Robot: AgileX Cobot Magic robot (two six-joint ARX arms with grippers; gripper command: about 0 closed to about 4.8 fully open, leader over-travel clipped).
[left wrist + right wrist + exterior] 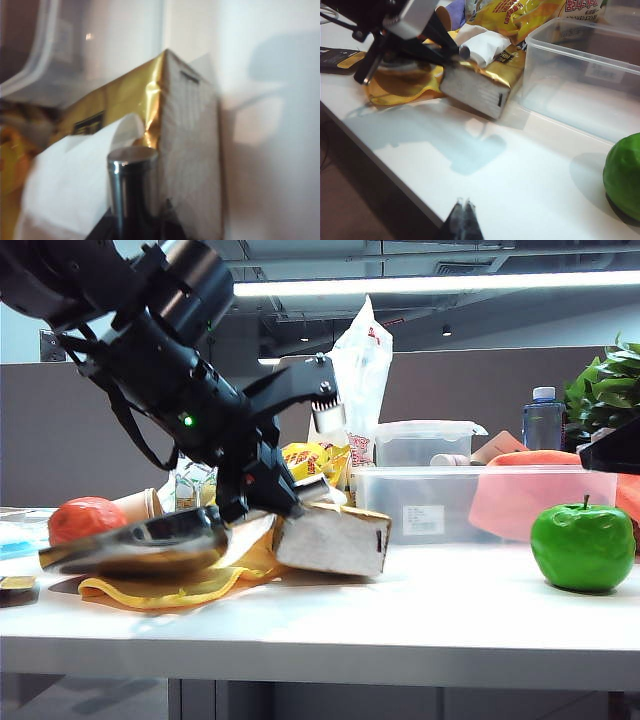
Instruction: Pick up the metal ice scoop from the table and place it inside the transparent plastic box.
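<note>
On the white table (420,610), the transparent plastic box (450,502) waits empty at about three o'clock from the action, so placement is yet to come. The metal ice scoop (140,545) sits at nine o'clock, bowl over a yellow cloth (165,590), handle end clamped in the left gripper (451,54). A gold-and-white carton (335,538) blocks the direct path, suggesting a lift first. The right gripper (464,212), fingers pressed together, hovers over the table's near edge, holding nothing.

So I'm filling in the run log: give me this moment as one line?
left gripper: closing on metal ice scoop handle | scoop: low over table | transparent plastic box: no scoop | right gripper: shut, idle
</note>
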